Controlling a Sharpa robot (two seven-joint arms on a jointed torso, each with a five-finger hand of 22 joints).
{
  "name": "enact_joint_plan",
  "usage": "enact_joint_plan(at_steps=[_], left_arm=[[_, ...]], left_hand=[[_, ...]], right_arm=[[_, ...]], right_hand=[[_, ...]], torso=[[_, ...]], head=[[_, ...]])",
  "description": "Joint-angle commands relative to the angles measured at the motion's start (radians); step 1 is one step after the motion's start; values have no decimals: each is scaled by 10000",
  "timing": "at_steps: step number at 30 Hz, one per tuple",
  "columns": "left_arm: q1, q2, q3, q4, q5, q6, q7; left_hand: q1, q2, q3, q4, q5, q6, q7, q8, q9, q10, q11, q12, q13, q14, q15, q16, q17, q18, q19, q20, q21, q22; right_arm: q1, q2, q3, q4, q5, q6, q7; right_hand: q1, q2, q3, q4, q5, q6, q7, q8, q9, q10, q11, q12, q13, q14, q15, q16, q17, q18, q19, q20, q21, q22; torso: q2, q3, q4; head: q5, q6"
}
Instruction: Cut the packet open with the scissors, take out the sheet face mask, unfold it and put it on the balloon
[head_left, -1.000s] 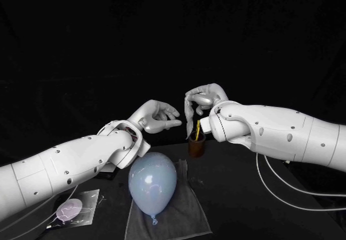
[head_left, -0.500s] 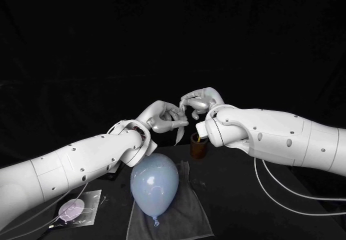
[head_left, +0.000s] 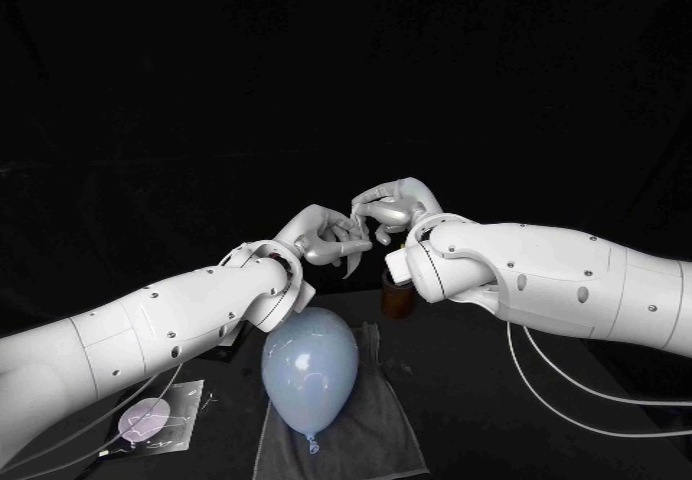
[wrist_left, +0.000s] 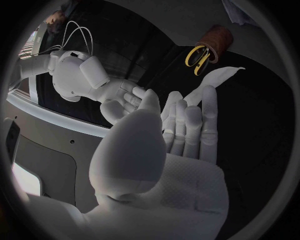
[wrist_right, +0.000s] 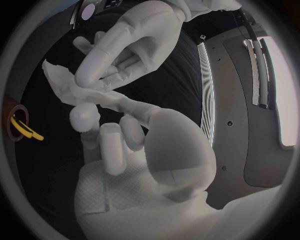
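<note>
1. Above the far end of the black table (head_left: 476, 420), my left hand (head_left: 326, 233) and right hand (head_left: 392, 204) meet fingertip to fingertip, both lifted clear of the surface.
2. Between them is the sheet mask (wrist_right: 61, 82), a narrow, crumpled white strip. My left thumb and fingers are part open beside it. My right fingers are closed on the twisted part. One free end pokes out past my left fingers in the left wrist view.
3. Below my hands the balloon (head_left: 307, 362) lies on a grey cloth (head_left: 361, 430), its knot toward me. My left wrist hangs just over its far end.
4. Behind the balloon stands a brown cup (wrist_left: 217, 37) with the yellow-handled scissors (wrist_left: 200, 58) in it. From the head view my right wrist hides only the top of that cup.
5. At the near left of the table lies the packet (head_left: 150, 416), flat and well apart from the cloth.
6. A second ago my hands were apart. The mask dangled from my right hand alone, and my left hand was empty. Since then my right hand has brought the mask across to my left hand. The balloon, cloth and packet lie as they did.
</note>
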Motion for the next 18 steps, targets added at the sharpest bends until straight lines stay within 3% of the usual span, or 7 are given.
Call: enact_joint_plan(at_steps=[1, 18], left_arm=[[3, 38, 15, -11, 307, -185, -349], [2, 140, 16, -155, 741, -575, -526]], left_hand=[[88, 45, -106, 7, -38, 88, 10, -38, 3, 87, 9, 87, 19, 147, -1, 79, 122, 103, 56, -44, 90, 35], [-336, 185, -817, 39, -46, 341, -72, -9, 46, 133, -67, 608, 212, 907, -67, 547, 972, 104, 6, -98, 574, 374]], right_arm=[[13, -34, 10, 90, -229, 73, 74], [9, 6, 6, 134, -171, 422, 1]], right_hand=[[-83, 19, 65, -18, 44, 73, -29, 45, 7, 59, 14, 41, 12, 40, -16, 34, 153, 160, 59, -18, 58, 10], [-93, 8, 79, -27, 77, 86, -34, 53, 0, 74, 8, 51, 23, 42, -22, 34, 152, 154, 79, -23, 87, 31]], torso=[[-1, -7, -4], [-6, -7, -4]], head=[[4, -15], [19, 2]])
